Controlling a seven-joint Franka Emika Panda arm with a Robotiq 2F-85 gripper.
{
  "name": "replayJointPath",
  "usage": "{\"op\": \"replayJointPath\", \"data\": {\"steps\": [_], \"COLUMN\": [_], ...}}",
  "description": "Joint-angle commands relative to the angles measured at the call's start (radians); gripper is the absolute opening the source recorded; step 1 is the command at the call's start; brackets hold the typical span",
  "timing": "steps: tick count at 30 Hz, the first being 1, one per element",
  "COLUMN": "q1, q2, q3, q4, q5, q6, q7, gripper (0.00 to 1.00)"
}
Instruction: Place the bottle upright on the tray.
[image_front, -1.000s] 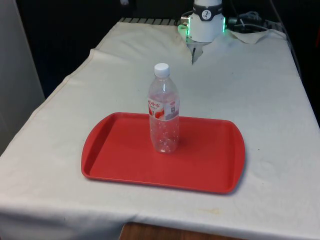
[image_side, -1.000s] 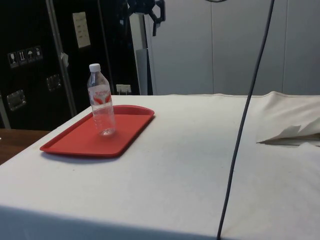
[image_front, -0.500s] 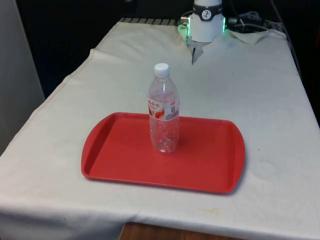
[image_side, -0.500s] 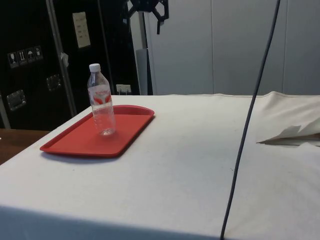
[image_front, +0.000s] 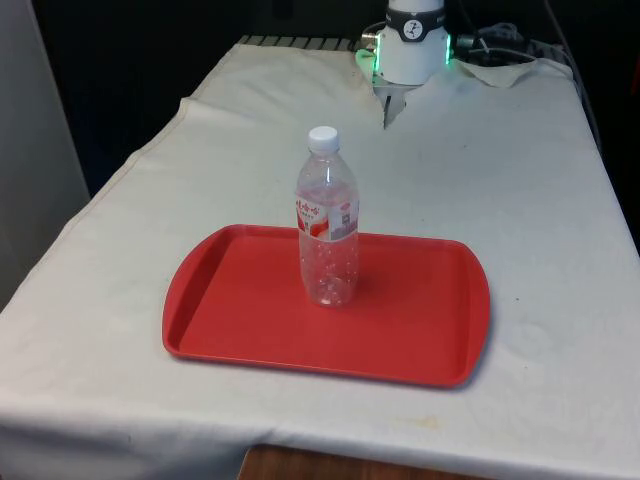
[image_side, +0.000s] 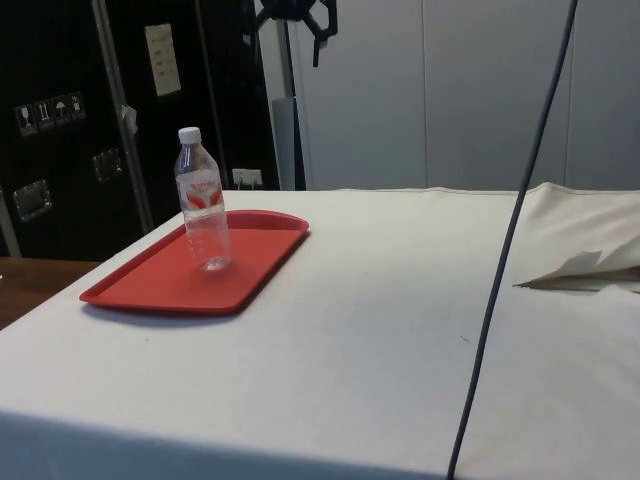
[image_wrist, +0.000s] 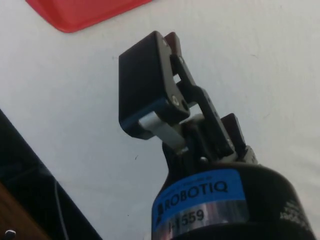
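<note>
A clear plastic bottle (image_front: 327, 222) with a white cap and a red label stands upright on the red tray (image_front: 240, 320), a little towards the tray's far edge. The side view has the same bottle (image_side: 202, 212) on the tray (image_side: 150, 285). My gripper (image_side: 293, 18) hangs high above the table, well above the bottle and further towards the robot, touching nothing. Its fingers stand apart and hold nothing. In the wrist view the gripper (image_wrist: 162, 42) is over bare white cloth, with a corner of the tray (image_wrist: 75, 12) beyond it.
A dark cable (image_side: 505, 260) hangs down across the side view's right part. Crumpled cloth (image_side: 585, 268) lies at the robot's end of the table. The robot's base (image_front: 413, 45) stands at the far end.
The gripper has drifted slightly up and towards the robot's end, high above the table. The hanging cable has swung to the right in the side view. Bottle and tray have not moved.
</note>
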Motion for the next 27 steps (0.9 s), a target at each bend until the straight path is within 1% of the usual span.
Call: {"op": "replayJointPath", "data": {"steps": [1,2,4,8,9,10,11,15,17,18,19,24,26,27], "q1": [-0.001,0.004,0.005,0.004,0.003,0.0,0.003,0.002,0.001,0.0,0.0,0.0,-0.001,-0.001], "q2": [-0.002,-0.011,-0.019,-0.029,-0.034,-0.028,-0.037,-0.05,-0.052,-0.045,-0.061,-0.08,-0.08,-0.079], "q3": [0.005,0.01,0.025,0.046,0.056,0.057,0.061,0.08,0.083,0.084,0.087,0.091,0.091,0.09], "q4": [-0.002,-0.014,-0.02,-0.028,-0.032,-0.026,-0.035,-0.048,-0.051,-0.042,-0.06,-0.081,-0.081,-0.078], "q5": [-0.003,-0.026,-0.036,-0.053,-0.061,-0.042,-0.065,-0.08,-0.083,-0.064,-0.085,-0.079,-0.076,-0.066], "q6": [0.002,0.026,0.029,0.029,0.029,0.01,0.03,0.031,0.032,0.011,0.033,0.034,0.03,0.014], "q7": [0.004,0.025,0.041,0.065,0.075,0.062,0.081,0.102,0.105,0.092,0.107,0.103,0.101,0.095], "gripper": [1.0,1.0,1.0,1.0,1.0,1.0,1.0,1.0,1.0,1.0,1.0,1.0,1.0,1.0]}}
